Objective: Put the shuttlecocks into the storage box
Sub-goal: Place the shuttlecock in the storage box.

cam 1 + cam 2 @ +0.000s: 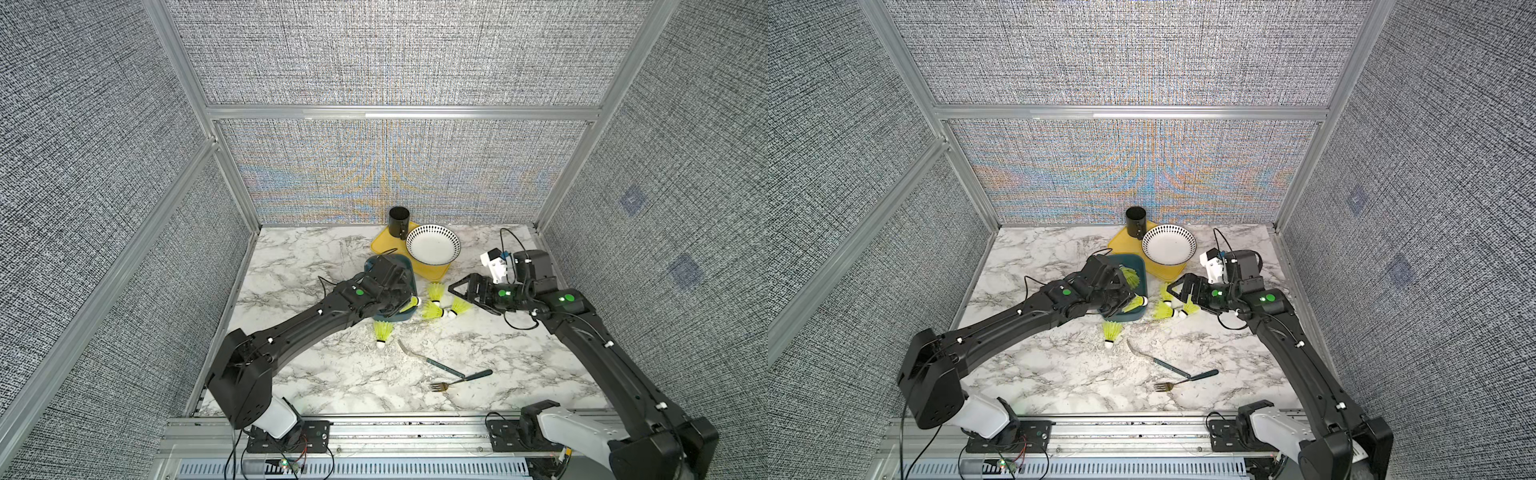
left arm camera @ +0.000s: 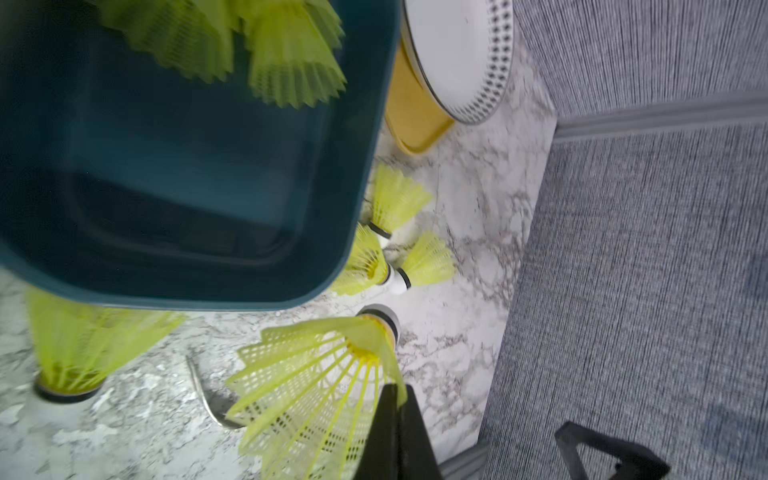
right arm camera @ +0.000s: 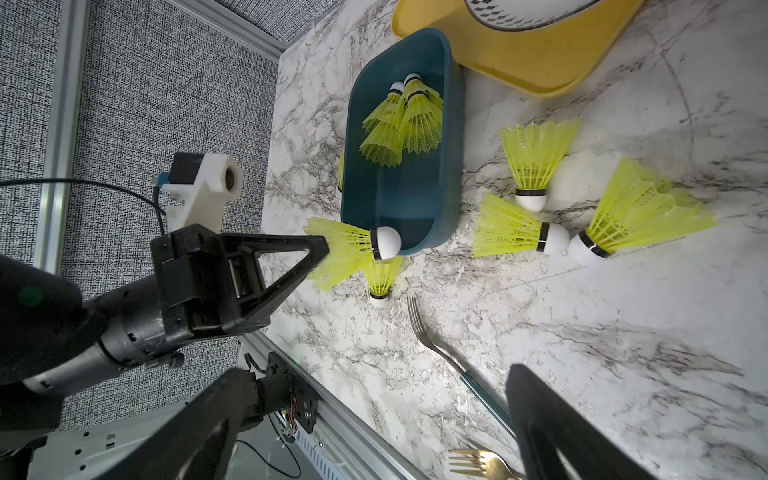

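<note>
Where veined marble (image 3: pixel 582 332) spreads, ribbed conical shuttlecocks (image 3: pixel 536 158) lie.

The left gripper (image 1: pixel 400 306) is clamping a shuttlecock (image 1: pixel 412 304) at the storage box (image 1: pixel 397 319) edge; the right gripper (image 1: pixel 459 291) is hovering wide beside three loose shuttlecocks (image 1: pixel 433 311).

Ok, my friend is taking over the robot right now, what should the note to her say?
Left gripper: jaws shut on a shuttlecock, held at the near end of the storage box.
Right gripper: jaws open, empty, near three loose shuttlecocks beside the box.
Done: about three shuttlecocks in the box.
To do: drop the held one, then the three, plus a fourth shuttlecock by the near end.
</note>
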Controlling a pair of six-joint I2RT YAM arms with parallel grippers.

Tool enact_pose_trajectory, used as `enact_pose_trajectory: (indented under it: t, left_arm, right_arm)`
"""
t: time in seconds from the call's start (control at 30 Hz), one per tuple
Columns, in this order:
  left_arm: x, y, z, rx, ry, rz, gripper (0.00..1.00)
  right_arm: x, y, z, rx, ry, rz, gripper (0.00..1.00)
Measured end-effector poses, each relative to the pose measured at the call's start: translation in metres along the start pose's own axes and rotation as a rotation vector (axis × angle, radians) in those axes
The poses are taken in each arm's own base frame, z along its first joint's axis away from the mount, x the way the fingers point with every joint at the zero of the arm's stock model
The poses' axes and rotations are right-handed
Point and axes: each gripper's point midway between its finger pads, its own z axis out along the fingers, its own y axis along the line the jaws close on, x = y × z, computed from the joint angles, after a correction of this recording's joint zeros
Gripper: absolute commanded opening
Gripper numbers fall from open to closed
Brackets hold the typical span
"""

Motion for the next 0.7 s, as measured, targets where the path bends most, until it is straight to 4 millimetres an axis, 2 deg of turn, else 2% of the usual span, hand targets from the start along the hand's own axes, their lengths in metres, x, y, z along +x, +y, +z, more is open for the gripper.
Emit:
enact_pose_trajectory:
  t: [0.1,0.23,0.37,0.7]
  left_arm:
    - [-0.022,0.018,-0.006,-0.043,-0.144,-0.156,0.02]
    - [-0.044,0.044,-0.002,-0.066,-0.305,-0.312,0.02]
    - [-0.06,0.051,0.006,-0.035,-0.393,-0.41,0.02]
    - [-0.07,0.066,0.027,0.02,-0.459,-0.58,0.02]
  right_arm:
    - [0.001,0.006,0.014,-0.029,0.031,-0.036,0.99]
    - [0.008,0.009,0.033,-0.061,0.084,-0.067,0.99]
    - [0.008,0.008,0.046,-0.085,0.102,-0.07,0.99]
    - [-0.01,0.0,0.08,-0.088,0.148,-0.039,0.99]
